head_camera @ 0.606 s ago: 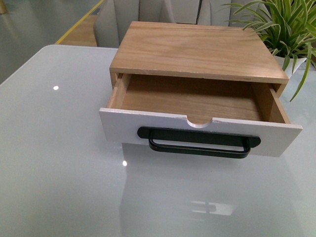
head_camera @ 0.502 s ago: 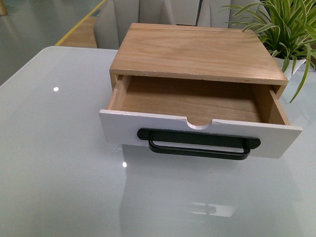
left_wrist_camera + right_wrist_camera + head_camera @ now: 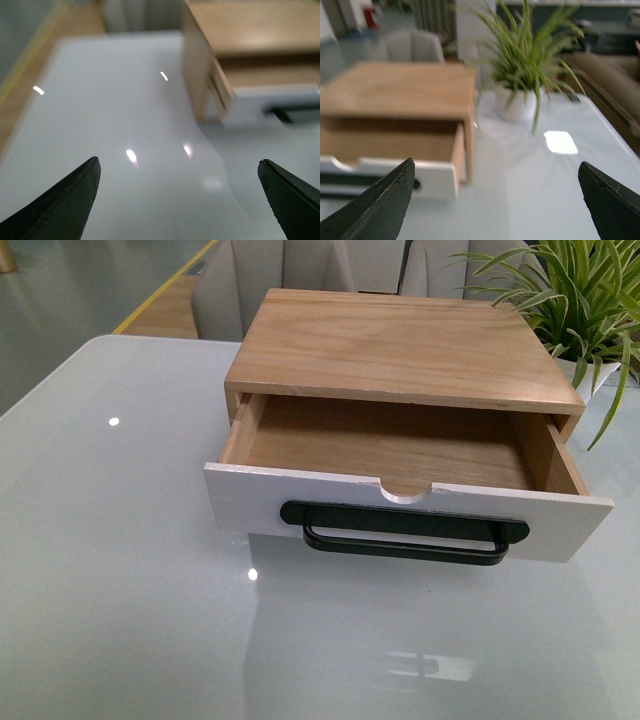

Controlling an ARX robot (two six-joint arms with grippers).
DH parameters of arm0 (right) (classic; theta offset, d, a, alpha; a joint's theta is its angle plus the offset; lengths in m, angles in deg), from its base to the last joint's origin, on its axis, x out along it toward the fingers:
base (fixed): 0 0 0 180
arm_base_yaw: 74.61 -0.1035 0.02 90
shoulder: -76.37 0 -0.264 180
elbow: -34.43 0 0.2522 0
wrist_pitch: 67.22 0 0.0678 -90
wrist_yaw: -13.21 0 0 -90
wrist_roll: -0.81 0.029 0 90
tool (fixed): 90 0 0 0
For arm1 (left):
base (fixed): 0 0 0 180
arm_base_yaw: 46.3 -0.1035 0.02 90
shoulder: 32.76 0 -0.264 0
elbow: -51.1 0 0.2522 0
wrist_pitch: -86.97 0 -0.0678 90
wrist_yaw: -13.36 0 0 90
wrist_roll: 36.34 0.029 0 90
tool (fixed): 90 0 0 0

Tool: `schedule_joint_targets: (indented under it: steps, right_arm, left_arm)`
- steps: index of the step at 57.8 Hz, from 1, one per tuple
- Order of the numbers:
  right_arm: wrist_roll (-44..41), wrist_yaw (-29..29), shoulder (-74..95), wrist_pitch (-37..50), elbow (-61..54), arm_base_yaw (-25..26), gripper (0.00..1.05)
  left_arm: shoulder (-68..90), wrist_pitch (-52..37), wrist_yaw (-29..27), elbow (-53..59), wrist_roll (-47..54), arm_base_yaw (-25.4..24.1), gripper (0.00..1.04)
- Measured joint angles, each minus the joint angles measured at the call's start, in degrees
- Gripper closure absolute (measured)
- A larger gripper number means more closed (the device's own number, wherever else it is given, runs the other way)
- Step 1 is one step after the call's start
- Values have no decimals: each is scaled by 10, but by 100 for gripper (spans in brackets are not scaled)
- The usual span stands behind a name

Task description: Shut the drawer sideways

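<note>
On the table point(image 3: 120, 590), the drawer point(image 3: 400, 510) stands pulled well out of its box point(image 3: 400, 340), white front toward the robot, wood inside showing. Likely trouble: the box seems to sit loose on slick glass, so a push on the front may slide the whole box back toward the plant point(image 3: 580, 290) instead of shutting the drawer; a push at one end could skew and jam it. Both claws are spread wide, holding and touching nothing: the left gripper point(image 3: 177, 162) hangs over the table off the box's left side, the right gripper point(image 3: 495, 163) off its right, well short of the plant and its leaves
</note>
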Motion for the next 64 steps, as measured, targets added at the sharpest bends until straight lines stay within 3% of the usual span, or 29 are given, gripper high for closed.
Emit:
schedule_joint_targets:
  steps: [4, 8, 12, 23, 37, 64]
  right_arm:
    - [-64, -85, 124, 43, 12, -84, 9]
    - [-135, -77, 277, 148, 24, -158, 9]
    - [-195, -46, 401, 224, 44, -184, 9]
    - [-318, 30, 618, 289, 106, -176, 9]
    - [-416, 82, 734, 274, 160, -166, 9]
    - [-566, 116, 850, 258, 216, -190, 9]
  left_arm:
    - [105, 3, 54, -14, 28, 40, 9]
    - [204, -83, 70, -24, 60, 88, 9]
    - [304, -165, 83, -44, 91, 115, 9]
    - [512, -278, 123, -92, 184, 153, 9]
    - [655, -332, 153, -147, 279, 186, 9]
    - [821, -376, 151, -245, 347, 264, 9]
